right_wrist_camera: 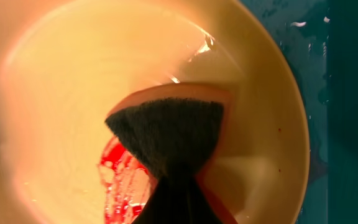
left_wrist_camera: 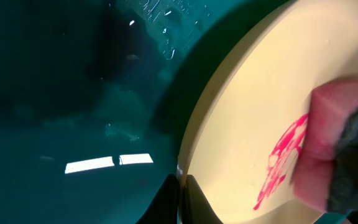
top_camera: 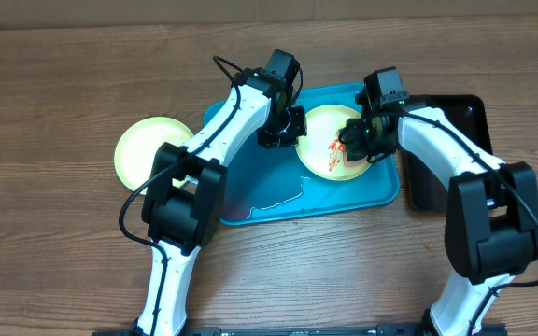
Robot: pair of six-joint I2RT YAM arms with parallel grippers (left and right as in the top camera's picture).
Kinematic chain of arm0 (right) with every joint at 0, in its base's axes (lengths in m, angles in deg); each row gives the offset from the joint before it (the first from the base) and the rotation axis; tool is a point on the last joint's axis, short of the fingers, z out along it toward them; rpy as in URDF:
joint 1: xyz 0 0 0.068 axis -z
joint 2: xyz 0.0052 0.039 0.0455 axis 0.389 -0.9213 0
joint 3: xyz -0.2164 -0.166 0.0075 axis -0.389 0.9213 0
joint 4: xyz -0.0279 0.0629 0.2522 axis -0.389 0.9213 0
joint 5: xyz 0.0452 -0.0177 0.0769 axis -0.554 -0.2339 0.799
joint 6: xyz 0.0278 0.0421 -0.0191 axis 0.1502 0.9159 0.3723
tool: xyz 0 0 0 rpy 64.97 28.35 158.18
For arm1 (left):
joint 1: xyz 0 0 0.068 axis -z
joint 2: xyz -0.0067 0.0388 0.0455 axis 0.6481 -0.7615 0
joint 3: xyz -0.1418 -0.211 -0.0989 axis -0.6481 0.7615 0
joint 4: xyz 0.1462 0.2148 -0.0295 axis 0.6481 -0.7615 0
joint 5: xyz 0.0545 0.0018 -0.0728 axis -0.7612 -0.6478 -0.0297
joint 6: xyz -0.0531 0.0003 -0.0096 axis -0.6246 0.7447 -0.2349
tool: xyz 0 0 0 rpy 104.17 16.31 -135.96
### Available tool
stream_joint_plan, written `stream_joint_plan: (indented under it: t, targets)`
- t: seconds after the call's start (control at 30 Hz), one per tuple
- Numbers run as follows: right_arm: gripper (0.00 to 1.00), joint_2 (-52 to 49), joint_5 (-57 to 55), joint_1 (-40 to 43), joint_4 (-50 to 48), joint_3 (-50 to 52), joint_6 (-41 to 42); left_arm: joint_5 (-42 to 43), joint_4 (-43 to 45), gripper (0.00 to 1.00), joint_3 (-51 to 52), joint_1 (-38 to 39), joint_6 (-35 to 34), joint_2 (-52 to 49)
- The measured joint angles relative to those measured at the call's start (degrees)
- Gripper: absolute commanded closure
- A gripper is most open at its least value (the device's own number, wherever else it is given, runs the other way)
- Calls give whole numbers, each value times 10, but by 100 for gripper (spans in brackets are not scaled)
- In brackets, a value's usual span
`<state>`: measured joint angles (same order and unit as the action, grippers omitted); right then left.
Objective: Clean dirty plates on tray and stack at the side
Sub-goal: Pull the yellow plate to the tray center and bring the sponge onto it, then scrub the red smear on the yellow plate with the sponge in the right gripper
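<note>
A pale yellow plate [top_camera: 327,154] with a red sauce smear [top_camera: 334,149] lies on the wet turquoise tray [top_camera: 260,191]. My left gripper [top_camera: 292,124] is shut on this plate's left rim [left_wrist_camera: 194,155] and its fingertips [left_wrist_camera: 180,199] pinch the edge. My right gripper [top_camera: 358,140] is shut on a pink sponge with a dark scouring pad [right_wrist_camera: 166,134] and presses it onto the plate [right_wrist_camera: 61,81] beside the smear [right_wrist_camera: 120,180]. The sponge also shows in the left wrist view [left_wrist_camera: 337,149]. A clean pale yellow-green plate [top_camera: 148,149] lies on the table left of the tray.
A smaller black tray [top_camera: 451,159] lies right of the turquoise tray, under my right arm. Water pools on the turquoise tray's front part [top_camera: 278,201]. The wooden table [top_camera: 54,261] surrounds both trays.
</note>
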<state>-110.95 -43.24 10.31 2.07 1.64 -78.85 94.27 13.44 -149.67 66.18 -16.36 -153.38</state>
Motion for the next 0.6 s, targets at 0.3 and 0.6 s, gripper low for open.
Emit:
stream_joint_plan:
  t: [0.3, 0.6]
  targets:
    - [96, -12, 57, 1, 34, -2, -49, -2, 0, 96, 0, 0, 1, 0]
    - [96, -21, 103, -45, 80, -39, -128, -2, 2, 96, 0, 1, 2, 0]
